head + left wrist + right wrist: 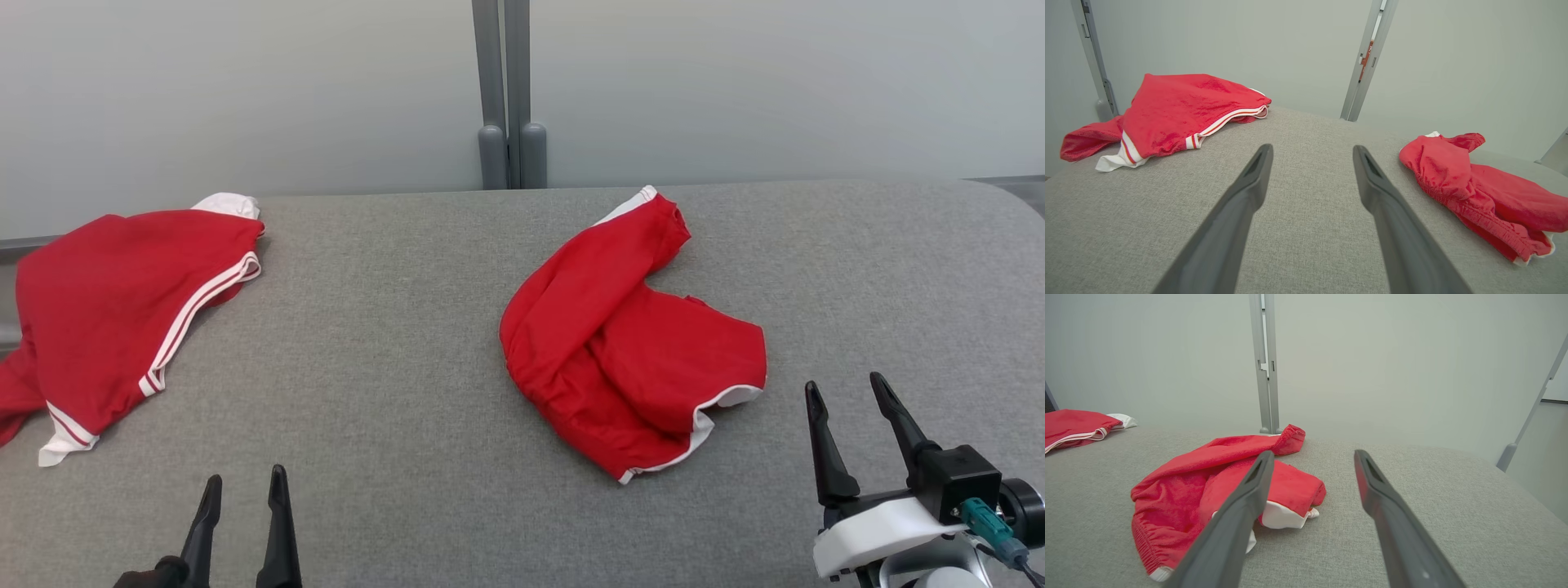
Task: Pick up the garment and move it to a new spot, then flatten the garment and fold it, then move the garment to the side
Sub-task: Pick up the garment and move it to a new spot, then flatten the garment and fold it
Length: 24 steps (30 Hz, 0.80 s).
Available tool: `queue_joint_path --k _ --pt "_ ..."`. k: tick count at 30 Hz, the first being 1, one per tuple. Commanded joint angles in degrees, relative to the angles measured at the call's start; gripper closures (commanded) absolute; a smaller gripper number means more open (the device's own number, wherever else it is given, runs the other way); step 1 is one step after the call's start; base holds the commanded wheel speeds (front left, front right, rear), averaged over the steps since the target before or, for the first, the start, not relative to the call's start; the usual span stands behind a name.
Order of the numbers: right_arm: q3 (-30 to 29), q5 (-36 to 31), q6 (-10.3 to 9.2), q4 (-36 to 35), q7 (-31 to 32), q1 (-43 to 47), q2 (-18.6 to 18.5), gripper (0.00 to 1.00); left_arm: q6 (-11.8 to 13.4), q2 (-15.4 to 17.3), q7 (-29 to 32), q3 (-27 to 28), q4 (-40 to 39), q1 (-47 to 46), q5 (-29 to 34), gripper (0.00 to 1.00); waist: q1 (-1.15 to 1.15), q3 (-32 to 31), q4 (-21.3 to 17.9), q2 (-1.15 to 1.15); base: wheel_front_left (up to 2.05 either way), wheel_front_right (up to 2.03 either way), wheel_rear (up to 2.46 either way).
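**Garment handling, opening stage.** The crumpled red shorts (629, 343) are shown lying bunched on the grey fabric-covered worktop (392, 343), right of its centre. One white-trimmed leg is stretched toward the far edge, and the gathered waistband runs along the heap's left side. A second red garment (114, 310), white-striped, is laid flatter at the far left corner and partly hung over the left edge. It is judged to have been set there to keep the working area free.

The left gripper (246, 474) is held at the near edge, jaws spread wide and empty, well apart from both garments. The right gripper (843, 380) is held toward the right end of the near edge, also spread wide with nothing between its fingers, near the white hem of the shorts.

The wide spread is judged to suit a pinch on thick, bunched cloth. The shorts are untouched and no lift has yet been made. The right gripper, being nearer, is judged better placed for the first grasp.
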Motion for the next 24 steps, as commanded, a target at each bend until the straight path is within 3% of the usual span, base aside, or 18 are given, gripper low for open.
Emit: queue_joint_path --k 1,14,19,24 --pt "-0.01 -0.14 -0.06 0.24 -0.18 0.78 -0.01 0.00 -0.28 -0.04 -0.02 -0.76 -0.01 -0.84 0.15 0.00 0.00 -0.08 -0.38 0.00 0.00 0.00 0.00" --pt "0.03 -0.19 -0.06 0.66 -0.18 -0.34 0.79 0.00 -0.26 1.18 -0.03 -5.07 2.27 -2.49 -3.42 0.00 0.00 0.84 -3.64 0.00 0.00 0.00 0.00" --pt "1.10 -0.39 -0.06 0.29 -0.18 -2.35 0.85 0.00 -0.26 3.96 0.61 -20.76 8.97 -9.27 -13.32 0.00 0.00 2.79 -5.43 0.00 0.00 0.00 0.00" --pt "1.63 -0.05 -0.06 -0.47 -0.18 -3.22 0.86 0.00 -0.27 3.58 5.10 -31.41 13.48 -15.75 -23.87 0.00 0.00 4.44 -8.00 0.00 0.00 0.00 0.00"
